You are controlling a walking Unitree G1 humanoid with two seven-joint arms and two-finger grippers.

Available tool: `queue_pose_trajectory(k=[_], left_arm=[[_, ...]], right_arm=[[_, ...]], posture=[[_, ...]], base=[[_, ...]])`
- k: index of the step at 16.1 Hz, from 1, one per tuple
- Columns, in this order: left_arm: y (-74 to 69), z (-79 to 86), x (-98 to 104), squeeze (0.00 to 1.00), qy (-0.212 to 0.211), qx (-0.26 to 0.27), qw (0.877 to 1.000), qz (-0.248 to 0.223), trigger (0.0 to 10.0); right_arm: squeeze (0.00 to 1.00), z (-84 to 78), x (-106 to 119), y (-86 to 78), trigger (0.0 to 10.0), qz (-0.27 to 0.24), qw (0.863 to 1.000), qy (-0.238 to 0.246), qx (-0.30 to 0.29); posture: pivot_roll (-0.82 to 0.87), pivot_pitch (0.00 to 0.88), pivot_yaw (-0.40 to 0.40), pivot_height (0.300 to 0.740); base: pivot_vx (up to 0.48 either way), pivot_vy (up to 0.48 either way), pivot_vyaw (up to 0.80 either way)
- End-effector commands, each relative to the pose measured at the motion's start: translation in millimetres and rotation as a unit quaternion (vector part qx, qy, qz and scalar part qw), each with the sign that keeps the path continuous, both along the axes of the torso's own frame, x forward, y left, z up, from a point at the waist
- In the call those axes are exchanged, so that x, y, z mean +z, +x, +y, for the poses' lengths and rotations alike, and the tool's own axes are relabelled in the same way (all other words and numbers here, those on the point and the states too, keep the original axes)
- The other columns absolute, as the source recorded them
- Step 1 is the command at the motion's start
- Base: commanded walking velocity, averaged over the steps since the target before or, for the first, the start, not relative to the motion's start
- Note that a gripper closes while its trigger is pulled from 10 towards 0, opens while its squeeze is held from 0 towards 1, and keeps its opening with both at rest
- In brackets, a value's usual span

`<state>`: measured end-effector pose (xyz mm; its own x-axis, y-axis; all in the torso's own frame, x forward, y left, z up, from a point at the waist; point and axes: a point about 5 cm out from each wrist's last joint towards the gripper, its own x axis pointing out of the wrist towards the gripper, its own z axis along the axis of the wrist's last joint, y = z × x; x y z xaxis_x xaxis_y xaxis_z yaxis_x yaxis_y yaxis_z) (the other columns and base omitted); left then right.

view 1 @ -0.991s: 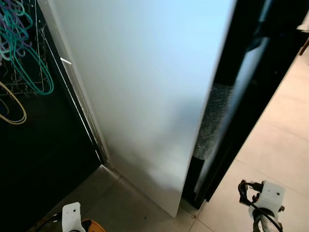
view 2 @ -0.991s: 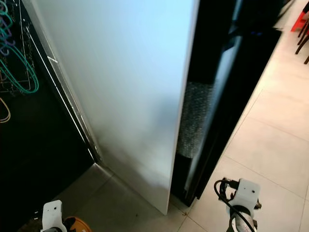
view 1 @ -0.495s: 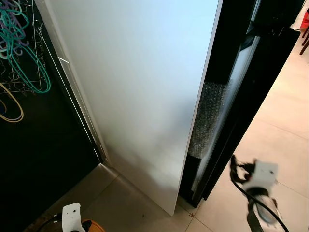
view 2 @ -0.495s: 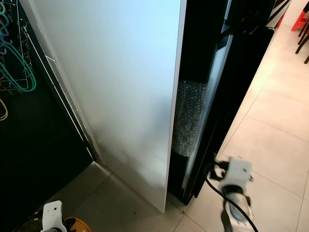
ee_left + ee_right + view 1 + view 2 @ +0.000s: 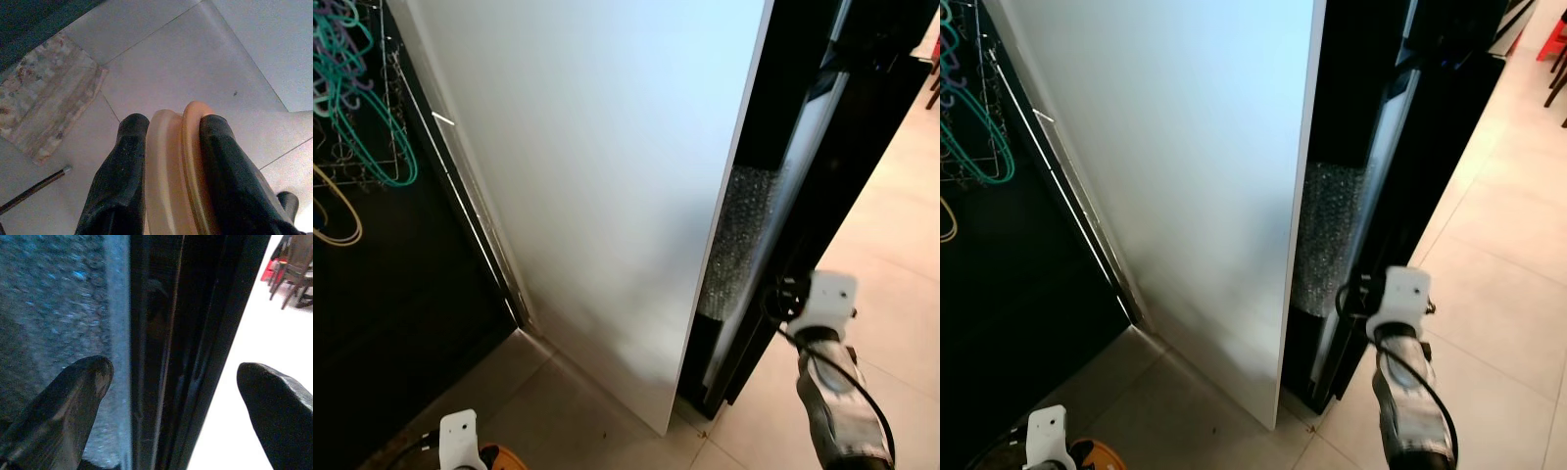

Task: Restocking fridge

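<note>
You are at the door-opening step: your right gripper [image 5: 171, 401], jaws spread, straddles the black fridge door [image 5: 822, 186] edge beside the white panel [image 5: 607, 176] and next needs to close and pull, while your left gripper [image 5: 168, 161], low beside that door, is clenched on a pale round item [image 5: 176, 171].

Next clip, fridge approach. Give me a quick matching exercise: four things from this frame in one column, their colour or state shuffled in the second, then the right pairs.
Things:
1. left hand
2. right hand
3. fridge side panel
4. hangers

States:
A. white and plain
B. teal, hanging on a wire rack
C. open, at the dark door edge
D. shut on a pale and orange round thing

Pairs: 1-D, 2-C, 3-A, 4-B
</note>
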<state>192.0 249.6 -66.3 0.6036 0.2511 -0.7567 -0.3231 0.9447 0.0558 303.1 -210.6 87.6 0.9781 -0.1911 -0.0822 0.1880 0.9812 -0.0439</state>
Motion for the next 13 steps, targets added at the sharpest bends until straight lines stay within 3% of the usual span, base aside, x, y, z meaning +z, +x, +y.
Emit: queue_pose_trajectory(k=[1,8,13], left_arm=[[-0.3,0.3,-0.2,0.00,0.006,-0.001,1.000,0.005,10.0],[0.1,-0.2,-0.2,0.00,0.006,-0.002,1.000,0.004,10.0],[-1.2,0.5,-0.6,0.00,0.007,-0.001,1.000,0.006,10.0]], right_arm=[[0.00,-4.5,4.3,9.3,10.0,0.004,1.000,-0.001,-0.018],[0.00,7.0,22.5,39.5,10.0,-0.016,0.999,-0.017,0.021],[0.00,-5.9,29.5,41.3,10.0,-0.037,0.999,-0.025,-0.028]], posture=[[-0.06,0.000,0.031,0.740],[-0.05,0.000,0.030,0.740],[-0.04,0.000,0.029,0.740]], base=[[0.000,0.000,0.00],[0.000,0.000,0.00],[0.000,0.000,0.00]])
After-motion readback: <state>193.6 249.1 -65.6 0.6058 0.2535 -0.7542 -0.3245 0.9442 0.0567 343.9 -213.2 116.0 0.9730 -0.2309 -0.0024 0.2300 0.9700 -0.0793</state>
